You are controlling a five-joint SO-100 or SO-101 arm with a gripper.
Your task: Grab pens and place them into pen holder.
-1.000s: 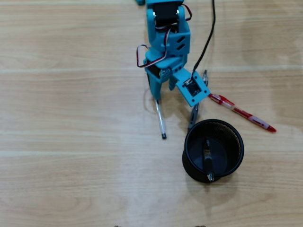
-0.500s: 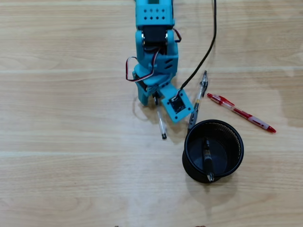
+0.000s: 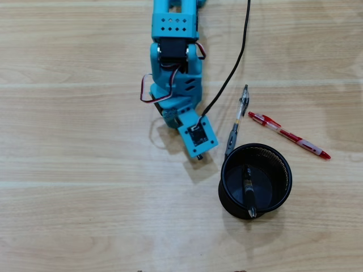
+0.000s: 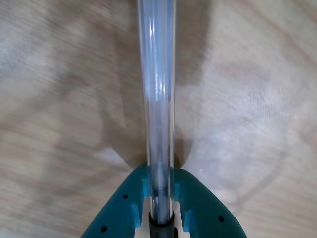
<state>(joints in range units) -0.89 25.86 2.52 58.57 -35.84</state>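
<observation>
teal arm (image 3: 173, 62) reaching down from the top edge of the overhead view, wrist bent over so the camera block sits lowest in frame and hides the fingertips. in the wrist view, gripper (image 4: 159, 191) coming in from the bottom edge with both teal fingers (image 4: 194, 196) pinched tight around the clear pen (image 4: 157, 94), barrel running straight up between them. red and black servo wires looped off the arm's left side in the overhead view.

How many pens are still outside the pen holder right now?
3: the clear pen gripped by the gripper, and the grey-clear pen and red pen lying on the table beside the pen holder, which already has one inside.
</observation>
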